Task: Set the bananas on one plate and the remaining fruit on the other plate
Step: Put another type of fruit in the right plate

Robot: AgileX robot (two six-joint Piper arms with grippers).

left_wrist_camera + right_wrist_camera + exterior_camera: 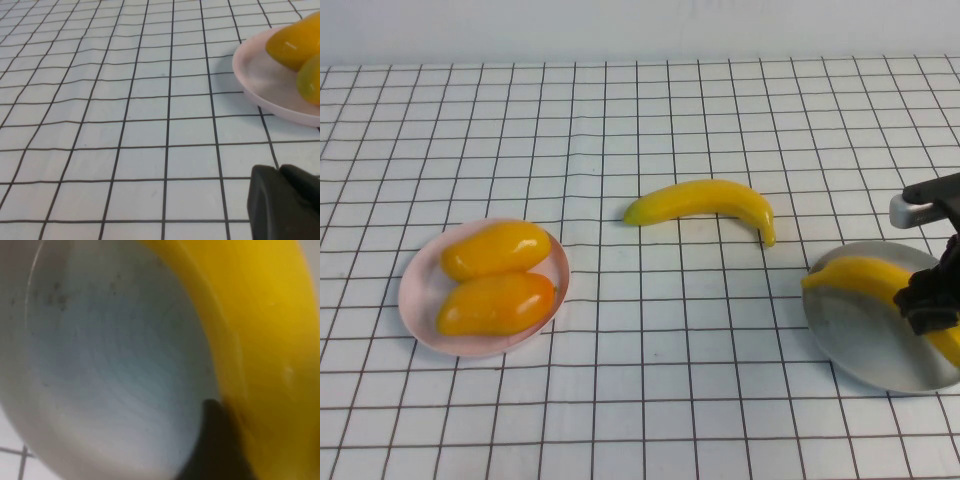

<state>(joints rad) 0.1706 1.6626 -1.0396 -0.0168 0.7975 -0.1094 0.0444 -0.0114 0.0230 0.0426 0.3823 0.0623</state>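
One banana point(705, 200) lies loose on the checked cloth at mid-table. A second banana point(860, 275) rests across the grey-blue plate point(860, 340) at the right edge. My right gripper point(930, 300) sits down over that banana's right half; in the right wrist view the banana point(260, 340) fills the right half of the frame above the plate point(115, 350). Two mangoes point(495, 250) point(495, 303) lie side by side on the pink plate point(420, 300) at the left. My left gripper point(280, 172) is shut and empty, low over the cloth just short of the pink plate point(260, 80); it is outside the high view.
A white cloth with a black grid point(640, 400) covers the whole table, and a pale wall runs along the back. The right arm's grey wrist bracket point(920, 208) hangs above the grey-blue plate.
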